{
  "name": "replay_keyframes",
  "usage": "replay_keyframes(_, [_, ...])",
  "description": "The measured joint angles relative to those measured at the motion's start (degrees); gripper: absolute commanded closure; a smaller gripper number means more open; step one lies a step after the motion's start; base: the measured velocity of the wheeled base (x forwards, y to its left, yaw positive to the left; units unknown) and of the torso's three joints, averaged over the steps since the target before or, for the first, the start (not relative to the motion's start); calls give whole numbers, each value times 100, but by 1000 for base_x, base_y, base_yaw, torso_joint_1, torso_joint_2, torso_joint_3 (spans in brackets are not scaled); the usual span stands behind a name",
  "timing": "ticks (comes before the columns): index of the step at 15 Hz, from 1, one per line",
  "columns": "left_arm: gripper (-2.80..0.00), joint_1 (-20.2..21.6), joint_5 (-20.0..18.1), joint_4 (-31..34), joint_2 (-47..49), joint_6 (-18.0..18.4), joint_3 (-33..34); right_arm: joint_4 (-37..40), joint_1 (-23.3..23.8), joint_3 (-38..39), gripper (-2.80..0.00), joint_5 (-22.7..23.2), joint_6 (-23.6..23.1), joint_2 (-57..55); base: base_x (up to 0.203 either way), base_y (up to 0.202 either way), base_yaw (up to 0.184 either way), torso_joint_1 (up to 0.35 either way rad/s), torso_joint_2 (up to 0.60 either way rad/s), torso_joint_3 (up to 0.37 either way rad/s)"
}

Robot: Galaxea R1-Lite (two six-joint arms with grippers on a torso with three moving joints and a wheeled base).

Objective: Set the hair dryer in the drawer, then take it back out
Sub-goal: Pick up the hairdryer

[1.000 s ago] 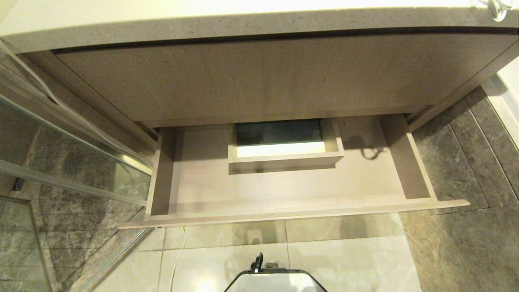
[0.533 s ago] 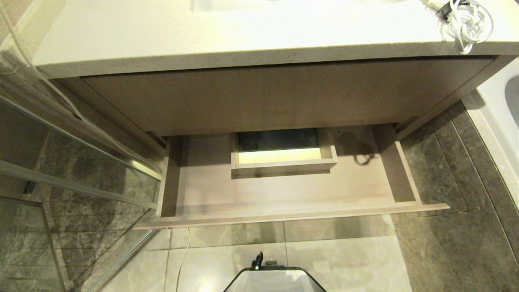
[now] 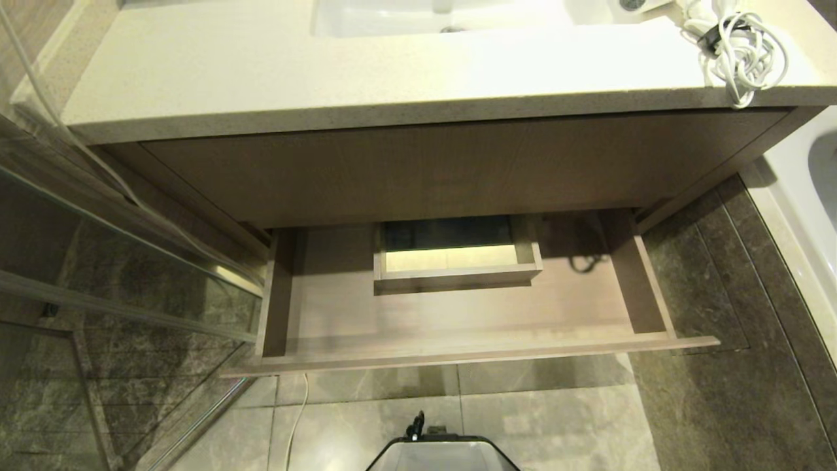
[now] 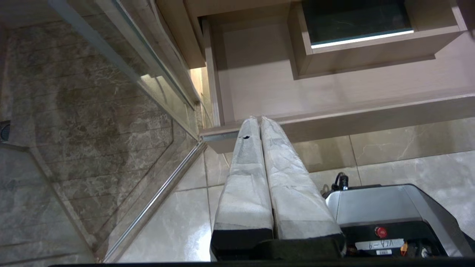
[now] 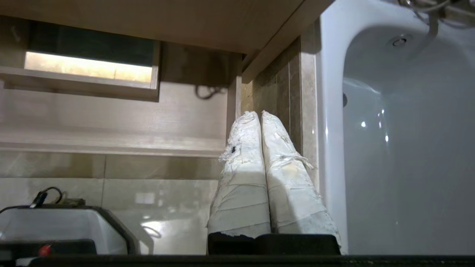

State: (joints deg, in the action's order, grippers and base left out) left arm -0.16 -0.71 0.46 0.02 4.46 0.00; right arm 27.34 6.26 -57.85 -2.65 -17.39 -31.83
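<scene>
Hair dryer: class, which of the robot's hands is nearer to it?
Right. The right hand is low by the drawer's right end, below the counter corner holding the hair dryer; the left hand is at the drawer's left end.

left gripper (image 4: 259, 119): wrapped fingers pressed together, empty, pointing forward and down | right gripper (image 5: 259, 114): wrapped fingers pressed together, empty | both arms outside head view

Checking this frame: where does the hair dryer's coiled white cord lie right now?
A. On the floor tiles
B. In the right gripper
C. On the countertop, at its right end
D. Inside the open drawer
C: the white cord lies bundled on the countertop right of the sink; the open drawer below holds no dryer.
</scene>
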Motion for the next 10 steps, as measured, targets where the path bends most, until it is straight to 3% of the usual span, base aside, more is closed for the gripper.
replay_keyframes(10, [0, 0, 2, -4, 0, -1, 0, -233, 120, -249, 0, -2, -61, -441, 0, 0, 0, 324, -75, 248])
